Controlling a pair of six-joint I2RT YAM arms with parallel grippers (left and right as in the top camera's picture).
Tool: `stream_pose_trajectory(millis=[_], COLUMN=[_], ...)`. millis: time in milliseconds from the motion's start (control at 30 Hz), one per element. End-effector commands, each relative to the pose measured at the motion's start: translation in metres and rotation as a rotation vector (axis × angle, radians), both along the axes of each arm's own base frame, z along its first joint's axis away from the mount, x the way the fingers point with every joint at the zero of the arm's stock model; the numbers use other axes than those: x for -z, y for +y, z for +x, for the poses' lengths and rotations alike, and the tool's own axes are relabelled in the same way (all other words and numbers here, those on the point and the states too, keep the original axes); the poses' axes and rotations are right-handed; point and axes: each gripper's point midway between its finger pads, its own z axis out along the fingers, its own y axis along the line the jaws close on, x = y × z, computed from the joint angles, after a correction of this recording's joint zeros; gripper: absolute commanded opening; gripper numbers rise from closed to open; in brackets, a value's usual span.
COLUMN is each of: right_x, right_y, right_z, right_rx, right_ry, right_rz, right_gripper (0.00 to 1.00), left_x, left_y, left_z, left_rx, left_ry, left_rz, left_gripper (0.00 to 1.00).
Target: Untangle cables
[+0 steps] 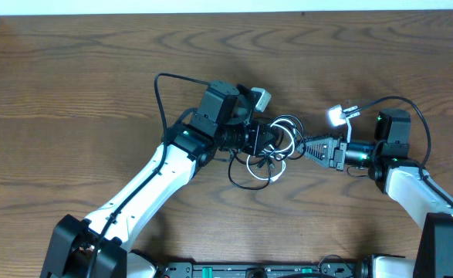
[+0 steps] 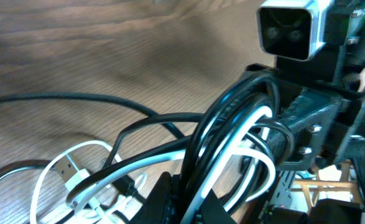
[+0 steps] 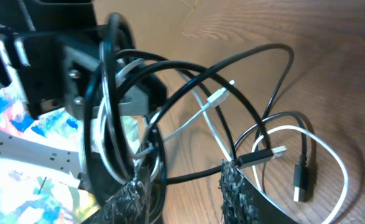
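The cables (image 1: 266,158) are a tangle of thin black cords and one white cord in small loops at the table's middle. My left gripper (image 1: 277,137) is shut on a bunch of black and white loops, seen close in the left wrist view (image 2: 232,124), with its jaws (image 2: 185,199) clamped around them. My right gripper (image 1: 302,147) faces it from the right and is open. In the right wrist view a black cord (image 3: 188,168) crosses between its fingers (image 3: 182,190). Loose loops (image 3: 331,155) and a USB plug (image 3: 300,182) lie on the wood.
The wooden table (image 1: 72,85) ends at its back edge along the top of the overhead view. Thicker black arm cables (image 1: 159,96) arc by the left arm and the right arm (image 1: 415,112). The right wrist camera (image 2: 288,28) sits close to the left gripper.
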Motion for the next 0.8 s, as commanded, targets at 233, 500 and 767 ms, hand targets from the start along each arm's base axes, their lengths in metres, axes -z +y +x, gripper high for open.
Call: stream_pose_trajectory(millis=[233,500,767], right_x=[0.034,0.042,0.039], right_y=[0.009,0.031,0.024], right_z=[-0.01,-0.011,0.011], right_rx=[0.018,-0.024,0.06], right_ry=[0.081,-0.003,-0.047], right_rz=[-0.139,-0.22,-0.246], right_gripper=[0.38,0.35,0.29], left_x=[0.021,0.021,0.034], left_y=[0.027,0.019,0.02], left_z=[0.021,0.007,-0.014], left_rx=[-0.212,-0.192,-0.163], left_ry=[0.027,0.109,0.179], left_rz=[0.149,0.115,0.171], left_gripper=[0.07,0.07,0.07])
